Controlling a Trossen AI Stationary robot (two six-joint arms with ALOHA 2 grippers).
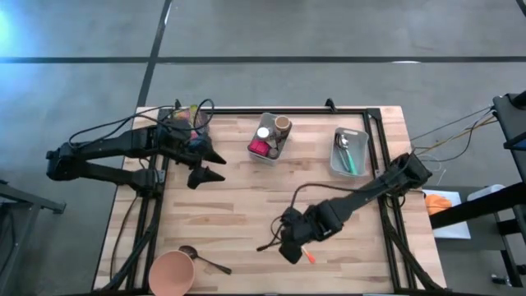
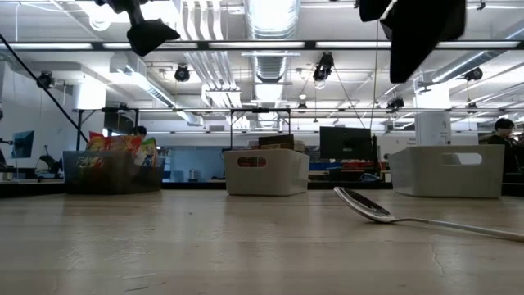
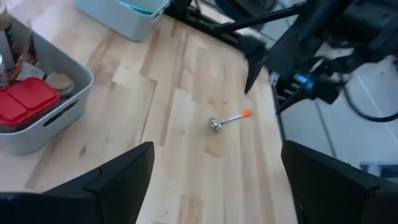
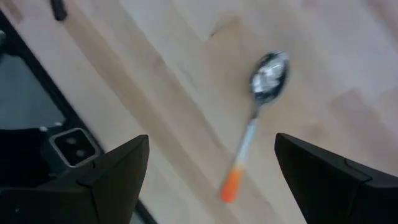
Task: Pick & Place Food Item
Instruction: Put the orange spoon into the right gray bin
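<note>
My right end effector (image 1: 289,247) hangs above the near part of the tabletop (image 1: 246,205), its fingers spread wide and holding nothing. Directly under it lies a small spoon with an orange handle tip (image 4: 256,118), flat on the wood. My left end effector (image 1: 212,164) is also wide and empty, poised near the far left corner beside the bin of snack packets (image 1: 187,123).

The task names a food item, and the food I can see sits well apart from my right arm: the snack packets at the far left, and the middle white bin (image 1: 269,140) with a red-lidded container (image 3: 28,102) and a brown cup (image 1: 282,124) in it. My first worry is closing on the orange-tipped spoon, which is not food at all. It is thin and lies flush with the wood, so if I came down on it my fingertips would likely scrape the tabletop or flick the spoon away.

The second risk is reach: if my right arm swings toward the middle bin while my left heads there too, the two could meet over it. Items in that bin are packed close, so a wide grasp may catch the bin wall or a neighbour rather than one item.

Near the front edge stand a pink bowl (image 1: 172,272) and a larger dark spoon (image 1: 201,258); a low sweep could knock either. A third bin with cutlery (image 1: 349,151) sits at far right.
</note>
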